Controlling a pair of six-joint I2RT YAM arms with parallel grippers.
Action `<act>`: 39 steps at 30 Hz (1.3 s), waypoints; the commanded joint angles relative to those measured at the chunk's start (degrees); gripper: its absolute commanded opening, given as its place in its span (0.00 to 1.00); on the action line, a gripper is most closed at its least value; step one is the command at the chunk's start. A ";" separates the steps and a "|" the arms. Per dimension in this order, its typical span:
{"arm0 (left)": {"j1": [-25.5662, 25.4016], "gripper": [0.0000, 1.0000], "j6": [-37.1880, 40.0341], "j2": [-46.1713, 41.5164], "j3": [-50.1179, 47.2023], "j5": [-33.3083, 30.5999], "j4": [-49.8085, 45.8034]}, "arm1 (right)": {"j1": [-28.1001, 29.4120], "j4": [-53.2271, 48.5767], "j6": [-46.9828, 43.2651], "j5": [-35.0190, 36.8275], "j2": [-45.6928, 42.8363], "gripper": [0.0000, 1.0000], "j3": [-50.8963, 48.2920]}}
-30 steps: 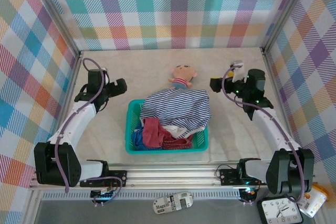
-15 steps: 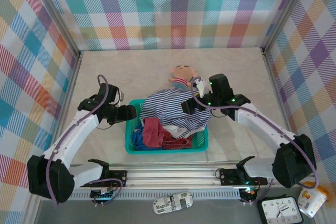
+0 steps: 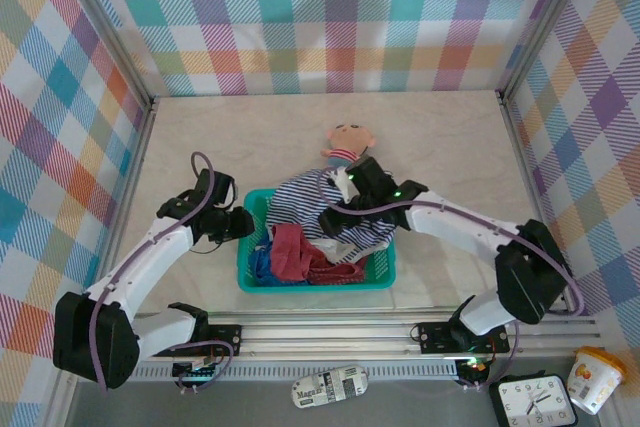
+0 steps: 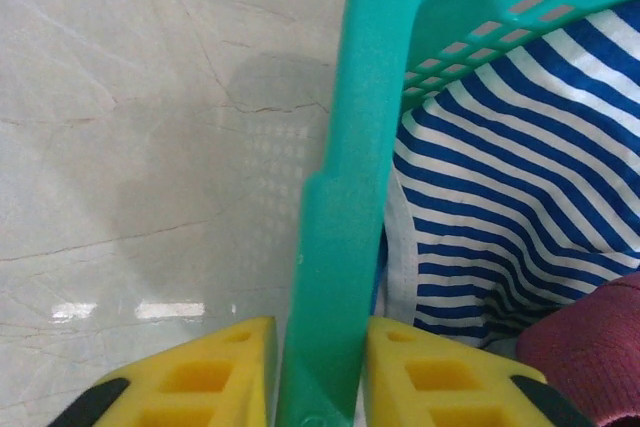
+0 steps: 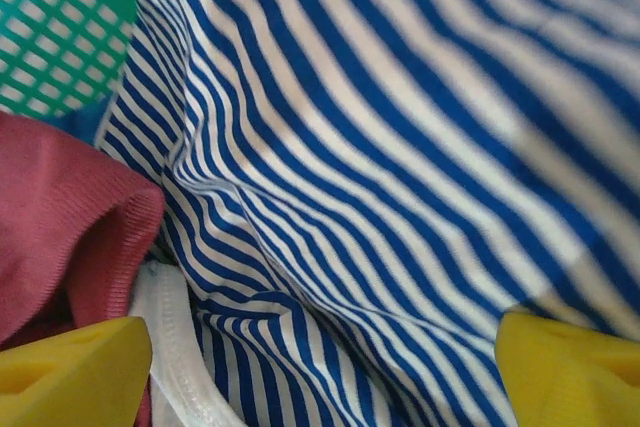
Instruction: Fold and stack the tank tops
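Noted: left fingers [image 4: 215,372] clamped on basket [image 4: 370,97] rim. Noted: right fingers [image 5: 560,357] apart, close over striped top [image 5: 350,147] heaped in basket.

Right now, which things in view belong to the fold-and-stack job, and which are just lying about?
Job: striped tank top, dark red tank top, bright blue tank top, all piled in the teal basket.

Lying about: doll behind the basket; clock and cup past the near rail, at right.
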 commanded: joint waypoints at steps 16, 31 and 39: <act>-0.61 0.13 2.17 2.56 0.16 -2.94 -1.20 | 4.15 15.00 27.24 18.96 10.33 0.64 1.39; -0.61 0.12 2.63 3.45 0.14 -5.09 -0.51 | 4.83 15.97 23.55 22.79 6.61 0.08 1.83; -0.61 0.12 2.57 6.09 1.92 -6.57 -0.49 | 5.91 13.90 23.01 22.95 2.40 0.06 0.07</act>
